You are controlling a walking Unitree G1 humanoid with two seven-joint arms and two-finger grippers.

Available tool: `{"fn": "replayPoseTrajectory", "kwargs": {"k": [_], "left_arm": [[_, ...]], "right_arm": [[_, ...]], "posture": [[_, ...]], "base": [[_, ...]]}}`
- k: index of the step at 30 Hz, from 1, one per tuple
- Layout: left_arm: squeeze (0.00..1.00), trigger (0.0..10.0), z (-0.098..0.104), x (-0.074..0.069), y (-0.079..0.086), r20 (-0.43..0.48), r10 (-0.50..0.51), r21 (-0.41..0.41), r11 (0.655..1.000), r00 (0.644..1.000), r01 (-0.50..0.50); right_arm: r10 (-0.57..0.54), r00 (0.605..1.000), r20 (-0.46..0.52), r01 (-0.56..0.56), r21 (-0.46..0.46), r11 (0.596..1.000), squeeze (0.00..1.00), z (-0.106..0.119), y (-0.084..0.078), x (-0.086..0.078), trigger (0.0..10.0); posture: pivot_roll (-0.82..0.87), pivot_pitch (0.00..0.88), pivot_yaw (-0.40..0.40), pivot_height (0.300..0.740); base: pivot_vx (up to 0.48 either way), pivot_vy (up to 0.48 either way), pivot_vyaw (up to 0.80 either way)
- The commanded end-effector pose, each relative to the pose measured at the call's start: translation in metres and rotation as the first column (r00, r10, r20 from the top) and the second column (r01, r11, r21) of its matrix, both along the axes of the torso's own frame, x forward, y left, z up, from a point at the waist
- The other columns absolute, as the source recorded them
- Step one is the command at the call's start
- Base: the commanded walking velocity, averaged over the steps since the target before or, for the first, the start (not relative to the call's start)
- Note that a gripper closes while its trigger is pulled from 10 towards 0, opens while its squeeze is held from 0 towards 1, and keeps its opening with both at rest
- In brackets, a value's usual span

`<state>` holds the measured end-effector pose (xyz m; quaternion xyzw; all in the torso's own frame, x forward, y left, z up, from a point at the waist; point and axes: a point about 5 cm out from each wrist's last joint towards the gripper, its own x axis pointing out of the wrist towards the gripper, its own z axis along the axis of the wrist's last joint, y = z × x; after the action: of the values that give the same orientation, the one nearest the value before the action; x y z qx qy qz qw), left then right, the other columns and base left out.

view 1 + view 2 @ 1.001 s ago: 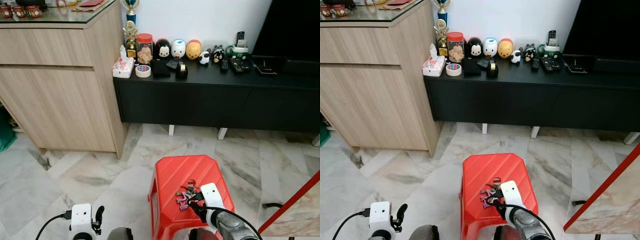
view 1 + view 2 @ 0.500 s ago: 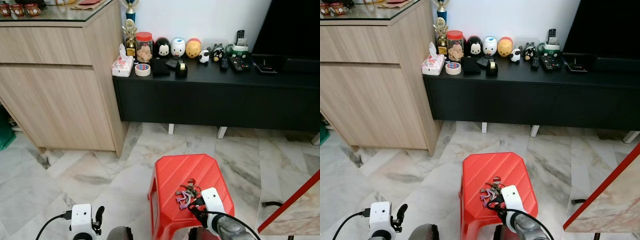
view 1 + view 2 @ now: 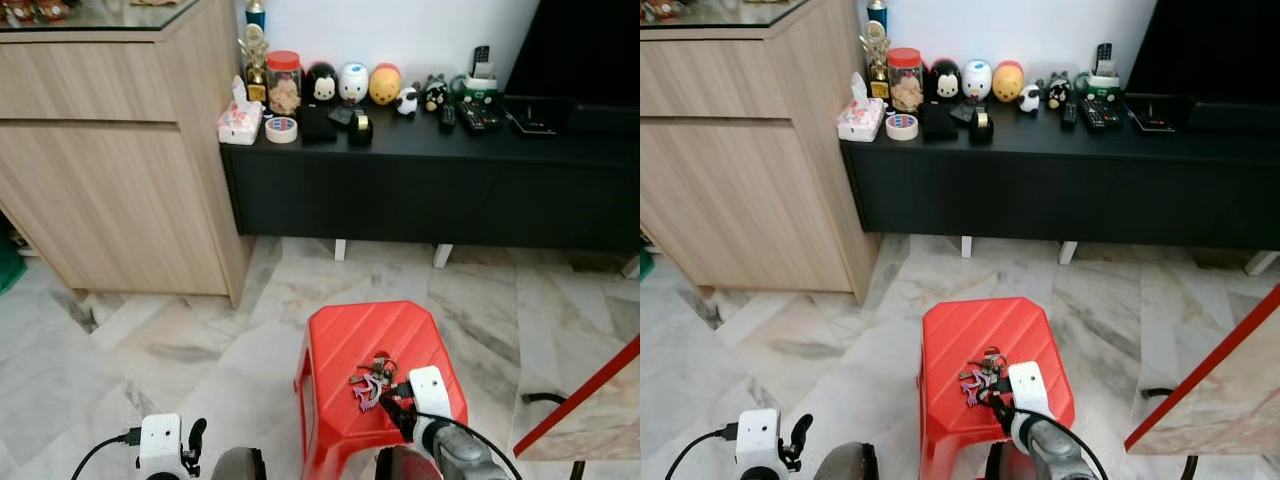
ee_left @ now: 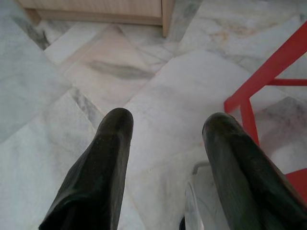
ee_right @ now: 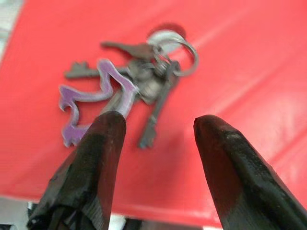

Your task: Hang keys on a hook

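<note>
Metal keys (image 5: 144, 81) on ribbed red stool (image 3: 345, 340)

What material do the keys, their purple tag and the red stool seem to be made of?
Keys: dull grey metal, judging by the thin ring and blades. Purple tag: probably matte plastic or painted metal, the blur leaves it open. Red stool: likely moulded plastic, smooth and slightly glossy, with ridges across the seat.

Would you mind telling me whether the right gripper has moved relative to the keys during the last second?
Yes. The right gripper has drawn back toward the robot, off the keys on the red stool.
</note>
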<state>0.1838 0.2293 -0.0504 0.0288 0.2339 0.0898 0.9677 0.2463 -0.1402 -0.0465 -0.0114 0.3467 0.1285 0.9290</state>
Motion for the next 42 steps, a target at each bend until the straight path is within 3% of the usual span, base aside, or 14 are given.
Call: {"fn": "replayPoseTrajectory", "kwargs": {"k": [1,14,22,42], "left_arm": [[0.00,10.0,0.000,-0.003,0.002,-0.007,-0.016,0.010,1.000,1.000,0.016],[0.00,10.0,-0.003,-0.009,0.000,-0.014,-0.017,0.009,1.000,1.000,0.017],[0.00,10.0,-0.003,-0.009,0.001,-0.014,-0.013,0.010,1.000,1.000,0.014],[0.00,10.0,-0.002,-0.011,0.004,-0.017,-0.017,0.019,1.000,1.000,0.018]], "right_arm": [[0.000,1.000,0.026,0.000,0.010,1.000,0.00,0.004,0.002,0.004,10.0],[0.016,0.998,0.057,-0.017,0.014,1.000,0.00,0.008,0.008,0.009,10.0],[-0.049,0.996,0.076,0.051,-0.026,0.998,0.00,0.012,-0.001,0.015,10.0],[-0.032,0.999,0.021,0.033,-0.028,0.999,0.00,0.008,0.000,0.012,10.0]], "posture": [[0.09,0.071,-0.045,0.622],[0.10,0.089,-0.049,0.622],[0.10,0.093,-0.050,0.622],[0.11,0.100,-0.038,0.622]], "base": [[0.000,0.000,0.00],[0.000,0.000,0.00],[0.000,0.000,0.00],[0.000,0.000,0.00]]}}
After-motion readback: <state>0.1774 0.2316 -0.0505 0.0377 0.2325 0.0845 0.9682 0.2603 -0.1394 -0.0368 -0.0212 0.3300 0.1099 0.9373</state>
